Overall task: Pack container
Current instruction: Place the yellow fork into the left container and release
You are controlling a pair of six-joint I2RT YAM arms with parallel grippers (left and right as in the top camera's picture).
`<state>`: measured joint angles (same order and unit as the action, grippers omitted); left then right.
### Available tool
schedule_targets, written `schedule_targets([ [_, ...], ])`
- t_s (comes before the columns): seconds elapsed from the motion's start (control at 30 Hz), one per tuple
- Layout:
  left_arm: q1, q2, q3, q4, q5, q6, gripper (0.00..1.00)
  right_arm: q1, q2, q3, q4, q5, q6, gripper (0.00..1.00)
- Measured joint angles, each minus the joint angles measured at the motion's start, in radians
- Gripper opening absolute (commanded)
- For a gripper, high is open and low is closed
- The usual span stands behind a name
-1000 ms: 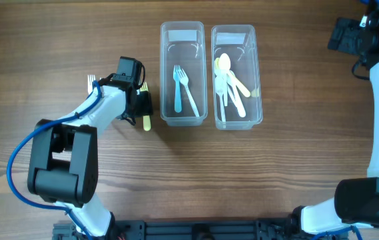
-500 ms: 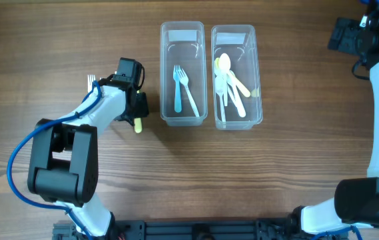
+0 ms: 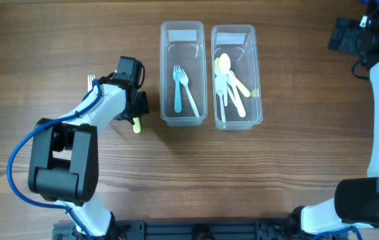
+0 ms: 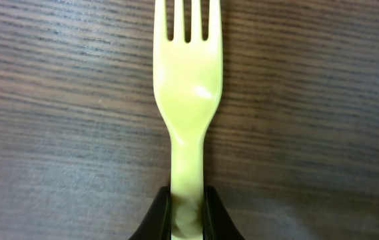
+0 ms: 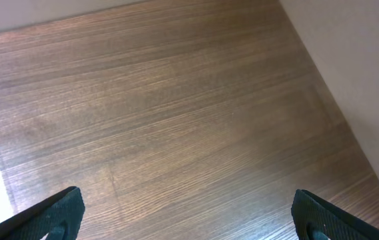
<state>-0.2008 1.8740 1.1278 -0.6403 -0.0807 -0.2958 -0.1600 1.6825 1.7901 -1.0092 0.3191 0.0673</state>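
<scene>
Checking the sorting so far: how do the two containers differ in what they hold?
The left container holds only blue pieces, a blue fork among them; the right container holds pale yellow and white ones, a spoon on top. The left container holds fewer pieces than the right container. Both are clear and rectangular.

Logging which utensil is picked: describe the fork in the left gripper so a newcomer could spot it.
On the wooden table, look just left of the clear container holding blue forks, at the left gripper. Its jaws pinch the handle of a plastic fork; unlike those forks, it is pale yellow.
</scene>
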Motion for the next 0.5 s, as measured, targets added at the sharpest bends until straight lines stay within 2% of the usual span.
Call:
schedule_targets([
  [0.2, 0.0, -0.004, 0.127, -0.095, -0.005, 0.001, 0.04, 0.0, 0.0, 0.0, 0.0, 0.0, 0.0, 1.0],
  [0.5, -0.02, -0.071, 0.421, -0.289, -0.005, 0.0, 0.04, 0.0, 0.0, 0.0, 0.0, 0.0, 0.0, 1.0],
])
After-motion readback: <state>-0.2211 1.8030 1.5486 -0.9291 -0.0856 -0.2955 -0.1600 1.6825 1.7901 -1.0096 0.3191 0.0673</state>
